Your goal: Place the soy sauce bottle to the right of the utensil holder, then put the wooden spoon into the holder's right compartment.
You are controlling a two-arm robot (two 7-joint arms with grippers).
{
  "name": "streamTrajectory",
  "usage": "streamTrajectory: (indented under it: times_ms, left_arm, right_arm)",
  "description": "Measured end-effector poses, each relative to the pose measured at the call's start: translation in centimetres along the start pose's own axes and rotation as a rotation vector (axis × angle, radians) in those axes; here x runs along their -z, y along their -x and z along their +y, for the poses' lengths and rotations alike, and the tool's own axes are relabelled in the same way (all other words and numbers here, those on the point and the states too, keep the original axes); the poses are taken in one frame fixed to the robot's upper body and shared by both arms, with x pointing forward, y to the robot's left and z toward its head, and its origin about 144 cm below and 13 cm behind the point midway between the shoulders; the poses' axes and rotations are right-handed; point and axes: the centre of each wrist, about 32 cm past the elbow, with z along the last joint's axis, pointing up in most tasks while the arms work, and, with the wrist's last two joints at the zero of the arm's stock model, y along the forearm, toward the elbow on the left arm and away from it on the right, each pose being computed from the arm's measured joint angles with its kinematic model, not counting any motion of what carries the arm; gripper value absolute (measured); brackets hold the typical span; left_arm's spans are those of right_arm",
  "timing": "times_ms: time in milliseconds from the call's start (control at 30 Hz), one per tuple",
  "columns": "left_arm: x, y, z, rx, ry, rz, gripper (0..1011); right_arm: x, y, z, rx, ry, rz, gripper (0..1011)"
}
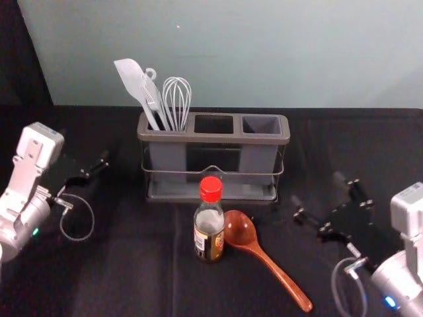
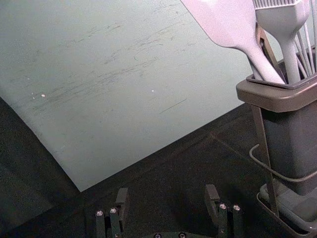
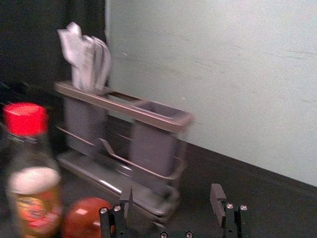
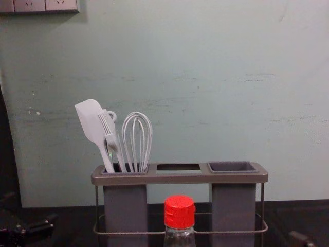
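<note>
Right gripper (image 3: 172, 193) is nearest the lens in the right wrist view, claw released, fingers spread with nothing between them. Past it there's the soy sauce bottle (image 3: 34, 183), the round bowl of the wooden spoon (image 3: 89, 218) beside it, and the utensil holder (image 3: 119, 110) behind, its right compartment (image 3: 151, 148) having no utensil in it. Left wrist view: left gripper (image 2: 167, 191) is released too, nothing in its grip, with the utensil-filled end of the holder off to one side. Head view tells you the progress, and IMO it's zero out of two. Bottle's standing upright mid-frame, in front of the holder rather than to its right, and the spoon lies just beside it, handle slanting to the lower right of the frame. So both placements are left, bottle first. Grippers are at the left and right sides of the frame, well apart from everything. Looks-wise, the bottle's a little clear glass one, bright red cap, dark sauce, pale band over a yellowish label; the spoon's glossy reddish-brown wood. Chest view has the red cap at bottom centre, with the whisk (image 4: 136, 141), brush (image 4: 110, 135) and spatula (image 4: 92, 123) poking up left of centre.
</note>
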Motion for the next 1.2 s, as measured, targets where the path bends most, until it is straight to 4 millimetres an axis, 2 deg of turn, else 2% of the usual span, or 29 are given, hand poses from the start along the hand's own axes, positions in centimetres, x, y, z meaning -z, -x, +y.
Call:
streamTrajectory:
  times_ms: [300, 400, 567, 633, 967, 1200]
  left_arm:
    - [0.0, 0.0, 0.0, 0.0, 0.0, 0.0, 1000]
    - [0.0, 0.0, 0.0, 0.0, 0.0, 0.0, 1000]
    - [0.0, 0.0, 0.0, 0.0, 0.0, 0.0, 1000]
    - [0.0, 0.0, 0.0, 0.0, 0.0, 0.0, 1000]
    - [0.0, 0.0, 0.0, 0.0, 0.0, 0.0, 1000]
    - [0.0, 0.0, 0.0, 0.0, 0.0, 0.0, 1000]
  right_arm:
    - [-0.7, 3.7, 0.6, -0.118, -0.064, 0.121, 1004]
    - [-1.0, 5.4, 1.2, -0.179, -0.085, 0.153, 1004]
    - [-1.3, 6.8, 1.9, -0.227, -0.095, 0.172, 1004]
    - [-1.4, 7.6, 2.8, -0.256, -0.096, 0.174, 1004]
    - [-2.0, 8.2, 5.9, -0.269, -0.114, 0.159, 1004]
    - [-1.9, 8.4, 7.0, -0.271, -0.118, 0.164, 1004]
